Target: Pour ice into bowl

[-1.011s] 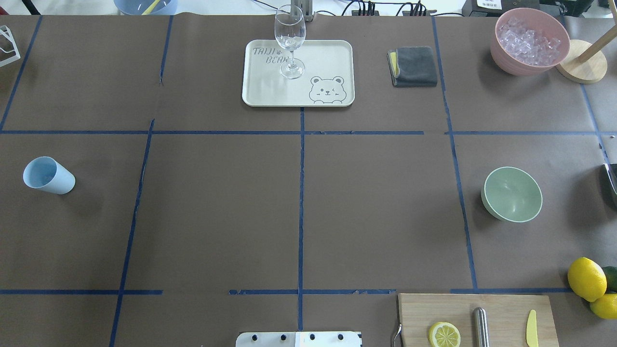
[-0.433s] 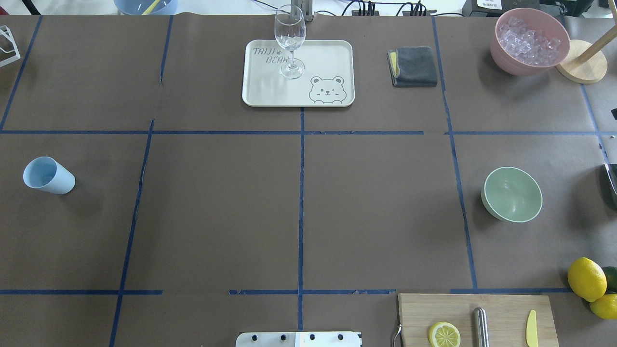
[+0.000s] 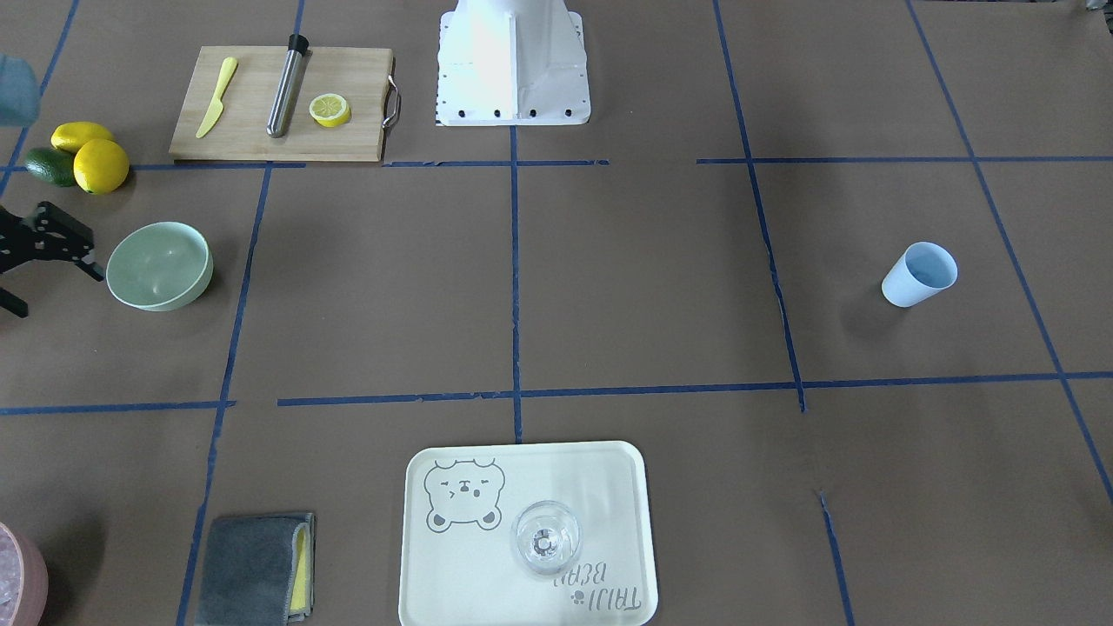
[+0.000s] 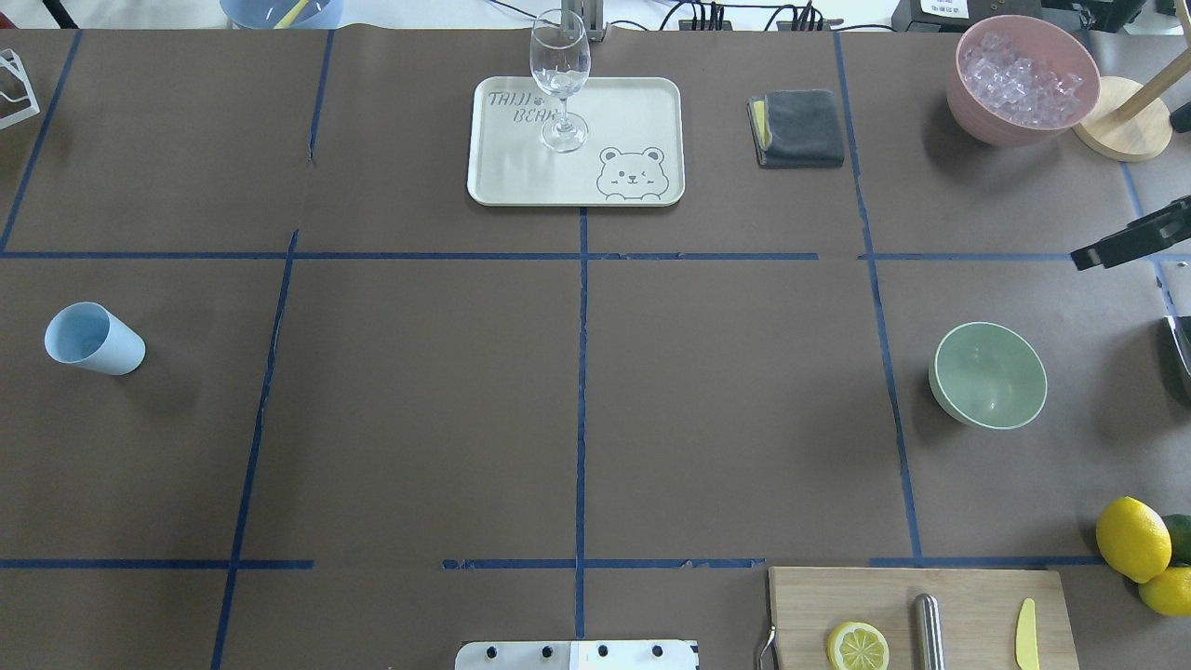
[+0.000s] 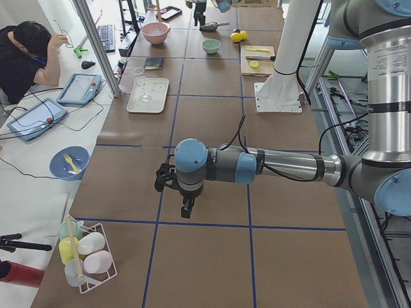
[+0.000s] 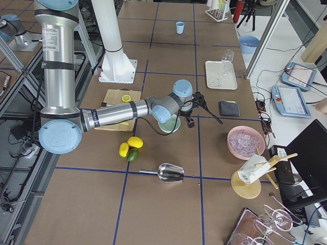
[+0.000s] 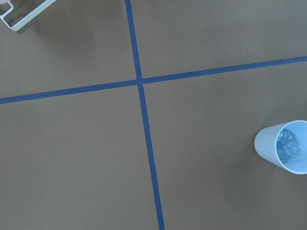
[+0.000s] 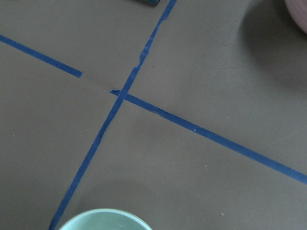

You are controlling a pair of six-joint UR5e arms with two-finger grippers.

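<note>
The mint green bowl (image 4: 988, 375) stands empty at the right of the table; it also shows in the front view (image 3: 159, 265) and at the bottom of the right wrist view (image 8: 105, 221). The pale blue cup (image 4: 93, 340) stands far left. The left wrist view shows the cup (image 7: 265, 141) with small clear ice cubes (image 7: 289, 145) in it. My right gripper (image 3: 52, 287) hovers beside the bowl, open and empty; one finger (image 4: 1117, 247) shows in the overhead view. My left gripper (image 5: 173, 192) shows only in the left side view; it is open.
A pink container of ice (image 4: 1023, 79) stands back right by a wooden stand (image 4: 1121, 130). A wine glass (image 4: 559, 84) stands on a cream tray (image 4: 642, 102). A grey cloth (image 4: 797, 128), a cutting board (image 4: 968, 596), lemons (image 4: 1132, 538) and a metal scoop (image 6: 171, 172) lie around.
My right gripper has come into the overhead view from the right edge, past the far side of the bowl. Cup, bowl and the other objects have not moved.
</note>
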